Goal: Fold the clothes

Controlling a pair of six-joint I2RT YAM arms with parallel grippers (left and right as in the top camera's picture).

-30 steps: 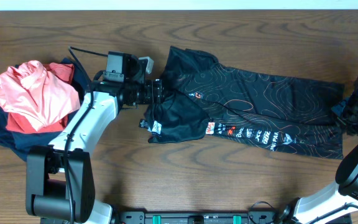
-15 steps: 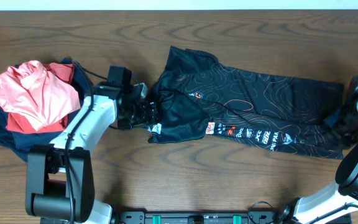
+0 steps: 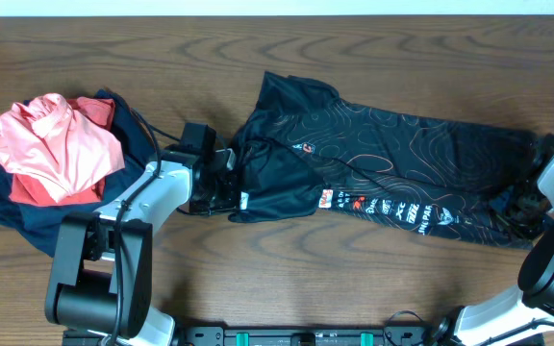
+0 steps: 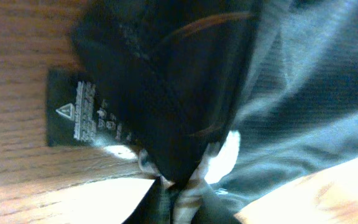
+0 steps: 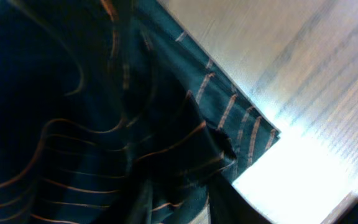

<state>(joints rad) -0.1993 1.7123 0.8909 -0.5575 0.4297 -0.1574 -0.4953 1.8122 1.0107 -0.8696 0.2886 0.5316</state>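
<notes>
Within the last second both arms have dropped from the upper edges of the black jersey to its lower edge. The left end effector has come down from the collar area to the lower-left fold, where the left wrist view shows the care label lying on the tabletop. The right end effector has slid down to the lower-right hem corner, and cloth puckers there between its fingers. Whether either is clamped on fabric I cannot tell. The jersey lies lengthwise, bunched and folded over at mid-tabletop, so both look set to take hold to pull the lower edge out and spread it.
</notes>
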